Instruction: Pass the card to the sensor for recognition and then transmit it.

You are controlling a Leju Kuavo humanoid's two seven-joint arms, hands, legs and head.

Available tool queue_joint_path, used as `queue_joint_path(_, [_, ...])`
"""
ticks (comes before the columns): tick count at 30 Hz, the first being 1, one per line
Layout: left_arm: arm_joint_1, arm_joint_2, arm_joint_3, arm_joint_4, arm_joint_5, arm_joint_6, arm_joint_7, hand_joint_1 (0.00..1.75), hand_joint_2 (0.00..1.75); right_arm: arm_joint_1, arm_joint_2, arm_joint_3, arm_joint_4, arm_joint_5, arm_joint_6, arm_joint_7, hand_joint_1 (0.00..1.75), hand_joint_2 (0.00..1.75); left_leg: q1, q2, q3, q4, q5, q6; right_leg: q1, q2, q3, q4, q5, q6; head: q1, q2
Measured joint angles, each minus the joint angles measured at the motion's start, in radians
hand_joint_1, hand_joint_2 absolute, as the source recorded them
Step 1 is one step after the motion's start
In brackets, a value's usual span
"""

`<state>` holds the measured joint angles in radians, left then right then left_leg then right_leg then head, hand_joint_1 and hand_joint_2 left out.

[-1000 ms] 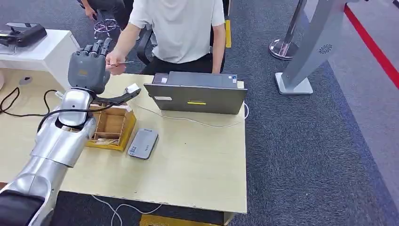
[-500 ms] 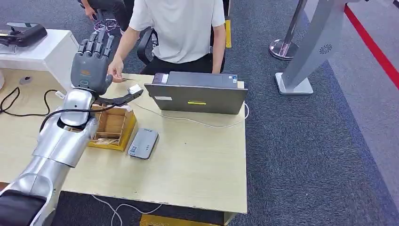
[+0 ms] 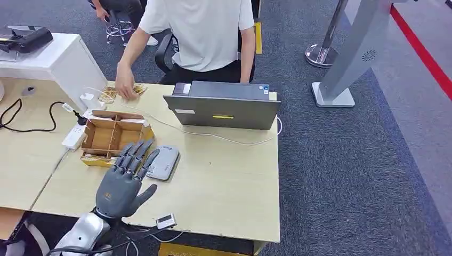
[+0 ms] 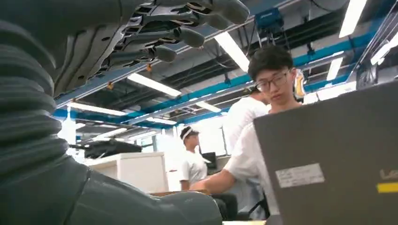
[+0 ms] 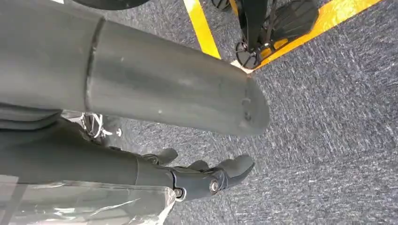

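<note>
Handover apparently done: left robot hand point(image 3: 123, 183) empty, fingers spread, low over counter point(image 3: 224, 181) beside sensor point(image 3: 162, 162); cards point(image 3: 114, 94) under person's hand point(image 3: 125, 85); next, another card from table; right robot hand point(image 5: 206, 180) hanging open, empty.

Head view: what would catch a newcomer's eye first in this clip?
The robot's grey left hand, fingers spread and holding nothing, hovers over the near part of the pale wooden table, fingertips by the flat grey card sensor. Behind it sit a compartmented cardboard box and a grey laptop, where a person in a white T-shirt reaches to cards at the far edge.

The left hand point(image 3: 123, 186) dropped low; the person's hand point(image 3: 125, 85) laid cards point(image 3: 137, 90) down.
</note>
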<state>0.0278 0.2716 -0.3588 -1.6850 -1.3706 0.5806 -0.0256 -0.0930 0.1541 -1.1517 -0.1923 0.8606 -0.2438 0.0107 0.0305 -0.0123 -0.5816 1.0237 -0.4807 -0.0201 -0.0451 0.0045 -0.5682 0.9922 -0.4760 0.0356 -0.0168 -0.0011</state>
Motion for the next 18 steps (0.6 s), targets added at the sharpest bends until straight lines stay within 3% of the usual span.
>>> queue_joint_path(10, [-0.047, -0.007, 0.181, 0.189, -0.03, 0.017, 0.034, 0.0, 1.75, -0.001, -0.005, 0.002, 0.0, 0.039, 0.0, 0.002, 0.0, 0.0, 0.0, -0.001, 0.001, 0.0, 0.003, 0.0, 0.0, 0.0, 0.0, 0.0, 0.002, -0.002, 0.0, 0.0])
queue_joint_path(18, [-0.104, -0.019, 0.246, 0.341, -0.044, 0.052, 0.024, 0.0, 1.75, -0.002, -0.006, 0.009, 0.0, 0.05, 0.0, 0.011, 0.0, 0.0, 0.0, -0.001, 0.001, 0.0, 0.003, 0.0, 0.0, 0.0, 0.0, 0.0, 0.002, -0.002, 0.0, 0.0])
